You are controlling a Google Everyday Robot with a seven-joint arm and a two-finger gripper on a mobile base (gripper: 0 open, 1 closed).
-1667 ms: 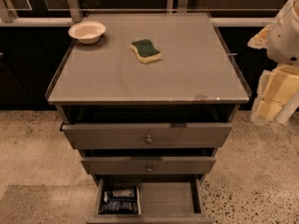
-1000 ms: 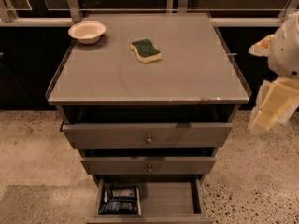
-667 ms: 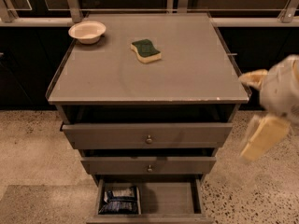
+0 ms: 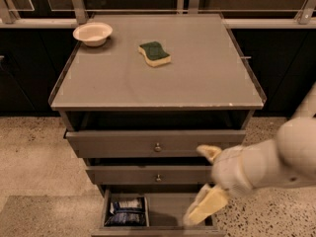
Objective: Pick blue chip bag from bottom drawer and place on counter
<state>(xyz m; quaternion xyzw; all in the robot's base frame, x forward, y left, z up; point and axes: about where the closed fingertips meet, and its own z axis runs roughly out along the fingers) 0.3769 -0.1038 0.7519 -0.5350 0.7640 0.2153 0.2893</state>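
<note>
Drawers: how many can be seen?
3, stacked below the counter: top drawer, middle drawer, bottom drawer pulled out, holding the blue chip bag. The gripper hangs over its right side.

blue chip bag [image 4: 127,211] flat, left end of open bottom drawer [image 4: 168,210] | gripper [image 4: 198,184] over drawer's right end

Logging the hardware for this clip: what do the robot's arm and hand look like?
The arm is a thick, rounded off-white shell with no visible cables or markings. Its bulbous wrist carries the two-finger hand, with flat, pale-yellow paddle-like fingers. The hand is in front of the grey metal cabinet's lower drawers, towards the right.
</note>
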